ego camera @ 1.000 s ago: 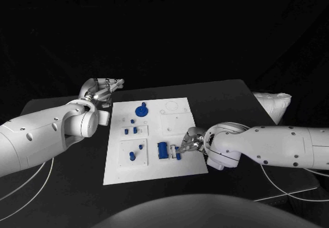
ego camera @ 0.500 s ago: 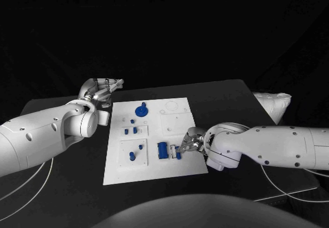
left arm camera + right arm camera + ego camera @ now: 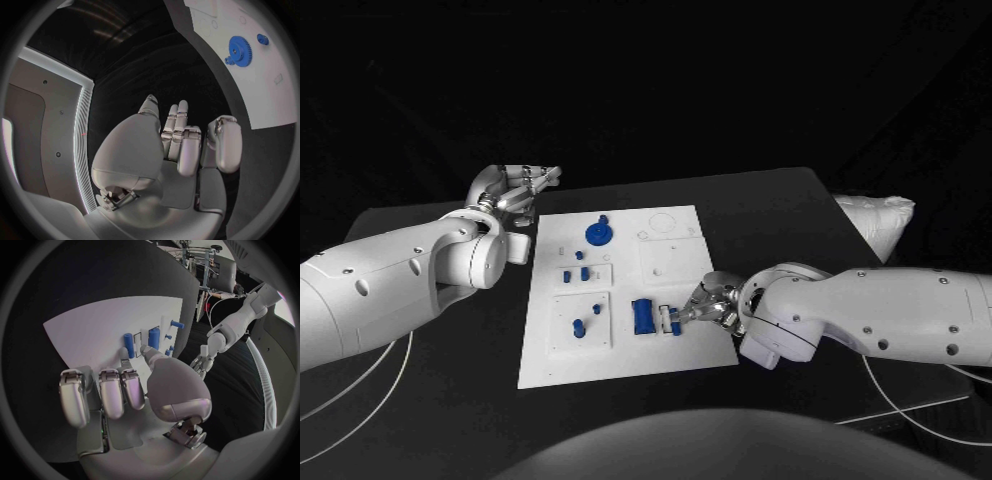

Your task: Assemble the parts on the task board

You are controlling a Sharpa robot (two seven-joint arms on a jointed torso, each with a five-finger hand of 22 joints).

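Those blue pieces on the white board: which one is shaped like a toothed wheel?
The blue gear at the far end of the task board, nearest the left hand. It is round and toothed; the other blue pieces are small pegs or blocks.

The white rectangular task board [image 3: 625,350] is lying in the middle of the black table [image 3: 776,205]. A blue toothed gear [image 3: 597,235] is sitting on the board's far part, small blue pegs [image 3: 583,273] are standing at its centre-left, and a blue rectangular block [image 3: 643,315] is lying nearer the right edge. The silver left hand [image 3: 512,190] is resting off the board's far left corner; the silver right hand [image 3: 705,305] is positioned at the right edge, just beside the block.
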